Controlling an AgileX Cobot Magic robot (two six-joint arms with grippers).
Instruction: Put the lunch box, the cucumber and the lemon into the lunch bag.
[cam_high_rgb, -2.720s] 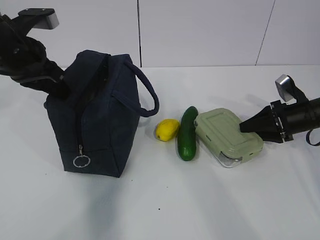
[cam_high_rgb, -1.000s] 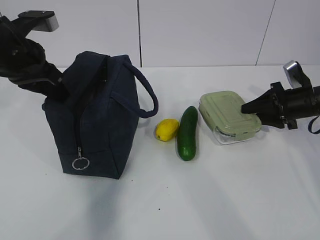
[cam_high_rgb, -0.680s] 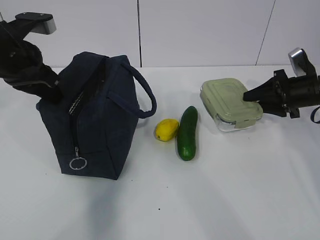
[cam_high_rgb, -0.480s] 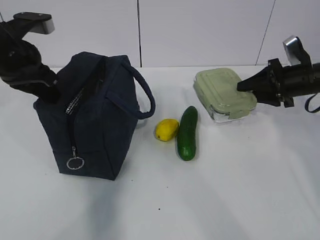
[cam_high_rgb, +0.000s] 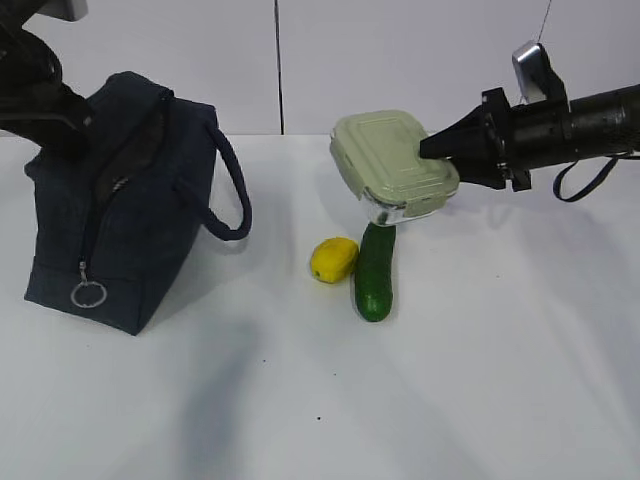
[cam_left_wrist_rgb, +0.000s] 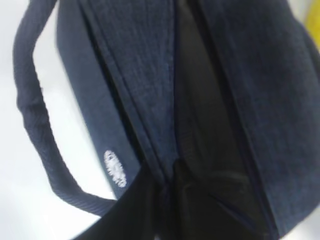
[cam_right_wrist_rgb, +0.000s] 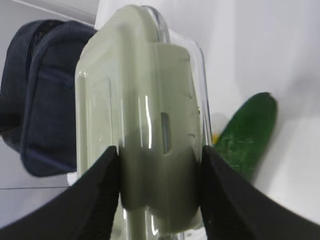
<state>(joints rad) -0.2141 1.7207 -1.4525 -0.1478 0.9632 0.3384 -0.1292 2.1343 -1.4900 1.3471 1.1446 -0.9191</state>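
Note:
My right gripper (cam_high_rgb: 440, 152) is shut on the lunch box (cam_high_rgb: 392, 162), a clear container with a sage-green lid, and holds it tilted in the air above the cucumber (cam_high_rgb: 375, 270). The right wrist view shows both fingers pressed on the box's end (cam_right_wrist_rgb: 160, 150). The yellow lemon (cam_high_rgb: 333, 259) lies on the table just left of the cucumber. The navy lunch bag (cam_high_rgb: 110, 215) stands at the left with its top zipper open. My left gripper (cam_left_wrist_rgb: 172, 200) is shut on the bag's top edge fabric beside the opening; in the exterior view it is at the bag's far upper corner (cam_high_rgb: 55, 110).
The white table (cam_high_rgb: 450, 380) stretches in front and to the right. A white wall (cam_high_rgb: 400, 60) stands behind. The bag's loop handle (cam_high_rgb: 232, 190) hangs out toward the lemon; its ring zipper pull (cam_high_rgb: 88, 295) dangles on the near end.
My right gripper has lifted the lunch box off the table and carried it left and up, over the cucumber. My left gripper has pulled the bag to the left and tilted it.

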